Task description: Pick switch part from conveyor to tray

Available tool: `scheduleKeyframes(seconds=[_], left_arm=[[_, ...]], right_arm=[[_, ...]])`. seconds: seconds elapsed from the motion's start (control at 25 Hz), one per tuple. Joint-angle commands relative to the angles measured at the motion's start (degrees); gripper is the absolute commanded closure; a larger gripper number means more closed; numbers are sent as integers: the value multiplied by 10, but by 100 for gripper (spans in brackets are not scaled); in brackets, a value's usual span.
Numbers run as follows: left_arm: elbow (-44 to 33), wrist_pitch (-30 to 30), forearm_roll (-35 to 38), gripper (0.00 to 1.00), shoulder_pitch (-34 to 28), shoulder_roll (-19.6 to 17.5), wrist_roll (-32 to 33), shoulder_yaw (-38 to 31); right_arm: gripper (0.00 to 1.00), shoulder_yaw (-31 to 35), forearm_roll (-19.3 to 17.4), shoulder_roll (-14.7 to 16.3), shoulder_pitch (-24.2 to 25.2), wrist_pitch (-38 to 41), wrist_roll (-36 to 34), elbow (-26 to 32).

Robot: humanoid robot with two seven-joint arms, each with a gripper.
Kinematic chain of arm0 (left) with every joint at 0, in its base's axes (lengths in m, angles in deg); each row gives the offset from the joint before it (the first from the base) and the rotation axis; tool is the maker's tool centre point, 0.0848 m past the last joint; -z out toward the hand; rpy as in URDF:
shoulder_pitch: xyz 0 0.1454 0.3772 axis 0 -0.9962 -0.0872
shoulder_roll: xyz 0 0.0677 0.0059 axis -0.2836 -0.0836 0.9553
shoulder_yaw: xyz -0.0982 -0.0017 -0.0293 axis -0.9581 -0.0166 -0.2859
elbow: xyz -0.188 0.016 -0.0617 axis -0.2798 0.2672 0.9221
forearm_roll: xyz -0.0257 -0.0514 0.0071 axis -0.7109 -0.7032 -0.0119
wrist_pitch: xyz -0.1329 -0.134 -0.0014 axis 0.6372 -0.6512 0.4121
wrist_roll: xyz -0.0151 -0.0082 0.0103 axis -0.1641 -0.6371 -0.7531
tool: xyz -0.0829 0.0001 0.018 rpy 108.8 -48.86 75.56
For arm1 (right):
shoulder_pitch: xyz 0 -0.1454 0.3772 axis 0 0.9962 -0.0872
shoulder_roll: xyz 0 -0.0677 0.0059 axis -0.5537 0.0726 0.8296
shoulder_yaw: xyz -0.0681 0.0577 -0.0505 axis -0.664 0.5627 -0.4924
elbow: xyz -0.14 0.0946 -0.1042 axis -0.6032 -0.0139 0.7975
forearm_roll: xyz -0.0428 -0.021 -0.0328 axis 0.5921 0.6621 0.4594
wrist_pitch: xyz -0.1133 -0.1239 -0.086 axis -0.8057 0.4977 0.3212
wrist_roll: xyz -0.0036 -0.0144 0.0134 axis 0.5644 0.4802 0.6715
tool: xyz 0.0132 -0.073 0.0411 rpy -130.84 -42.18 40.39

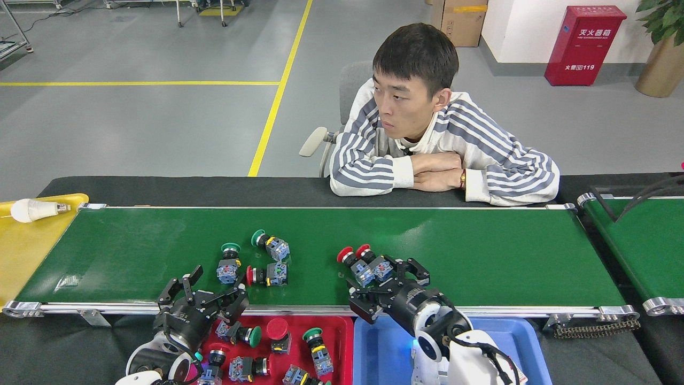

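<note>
The conveyor (481,251) is a long glossy green belt with silver rails. Three switch parts lie left of its middle: a green-capped one (228,263), another green-capped one (270,244) and a red-capped one (265,275). Two red-capped switch parts (361,263) lie side by side near the middle. My right gripper (380,282) is open, its fingers right at the near side of that pair. Over the near rail, just below the left group, my left gripper (214,289) is open and holds nothing. The red tray (342,337) holds several switch parts.
A blue tray (382,347) sits to the right of the red one, partly hidden by my right arm. A person leans on folded arms at the far side of the belt. A yellow tray (26,240) with a light bulb (29,209) is at the left end. A second green belt (646,240) is at the right.
</note>
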Motion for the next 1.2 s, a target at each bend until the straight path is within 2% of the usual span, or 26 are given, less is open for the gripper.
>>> scheduleKeyframes(seconds=[0.0, 0.04, 0.12, 0.2, 0.24, 0.32, 0.44, 0.52, 0.56, 0.6, 0.64, 0.68, 0.84, 0.88, 0.92, 0.96, 1.0, 1.16], left_arm=[[6, 13, 0, 46, 14, -5, -6, 3], [9, 13, -1, 56, 14, -4, -7, 3], [10, 8, -3, 68, 13, -4, -8, 4], [7, 3, -7, 75, 7, -5, -9, 5], [4, -9, -9, 77, 2, -5, -10, 6], [-27, -72, -20, 80, -18, -1, -10, 10], [-128, -194, -37, 78, -88, -5, -9, 5], [-180, -210, -39, 64, -132, -1, -9, -3], [-201, -210, -39, 54, -152, 2, -9, -15], [-214, -210, -40, 40, -167, 3, -9, -21], [-228, -210, -41, 16, -185, 3, -9, -22], [-237, -210, -42, 0, -198, 6, -9, -24], [-256, -210, -56, 0, -231, 11, -9, -26], [-256, -210, -58, 0, -234, 11, -9, -29], [-257, -210, -59, 0, -236, 11, -9, -32], [-257, -210, -59, 0, -237, 13, -9, -40], [-259, -210, -59, 0, -237, 16, -9, -50], [-271, -210, -59, 0, -237, 30, -9, -97]], right_arm=[[2, -5, 0, -10, -21, -23, -7, -13], [5, -15, 0, -10, -25, -31, -10, -18], [23, -34, 0, -9, -30, -33, -27, -24], [63, -56, 1, -6, -32, -34, -34, -32], [73, -59, 1, -4, -35, -34, -34, -34], [86, -60, 0, 0, -34, -33, -36, -33], [95, -60, -1, 5, -34, -31, -55, -29], [96, -60, -2, 11, -32, -29, -56, -24], [97, -60, -3, 12, -29, -27, -57, -17], [98, -62, -4, 12, -25, -26, -57, -7], [98, -63, -4, 13, -16, -20, -57, 10], [98, -66, -4, 15, -5, -9, -56, 29], [98, -101, -3, 30, 43, 14, -52, 120], [97, -120, -3, 37, 53, 25, -52, 139], [85, -131, -3, 41, 59, 32, -53, 148], [46, -141, -3, 42, 64, 37, -54, 155], [0, -147, -3, 41, 70, 42, -55, 161], [0, -155, -4, 38, 93, 78, -56, 195]])
